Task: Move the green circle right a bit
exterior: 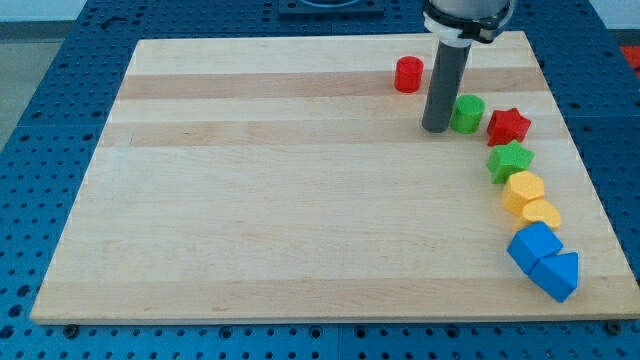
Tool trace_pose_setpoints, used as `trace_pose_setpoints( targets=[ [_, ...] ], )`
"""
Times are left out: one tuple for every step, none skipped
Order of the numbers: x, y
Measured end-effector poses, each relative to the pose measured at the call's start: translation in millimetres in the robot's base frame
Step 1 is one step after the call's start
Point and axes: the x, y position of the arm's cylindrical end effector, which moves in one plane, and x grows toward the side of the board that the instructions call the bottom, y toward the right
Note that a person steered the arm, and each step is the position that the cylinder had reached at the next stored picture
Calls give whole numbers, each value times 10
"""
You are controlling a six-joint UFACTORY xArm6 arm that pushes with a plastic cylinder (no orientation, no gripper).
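While my tip (435, 128) touches the green circle (466, 113) (view's left), my end effector shows.

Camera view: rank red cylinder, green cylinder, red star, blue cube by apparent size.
1. Blue cube block, though of the four it's nearest the view's bottom.
2. Red star block.
3. Green cylinder block and red cylinder block: look alike, unranked.

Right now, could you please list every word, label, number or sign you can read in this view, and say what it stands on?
None: no readable text appears anywhere.
The wooden board is bare wood grain.
The green circle, red star and other blocks carry no markings.
The rod above my tip is plain and dark.
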Motion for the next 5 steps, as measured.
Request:
trace_pose_setpoints(
  targets=[
    [-119,112],
    [-119,112],
    [-64,106],
    [197,-130],
    [248,-166]
  ],
)
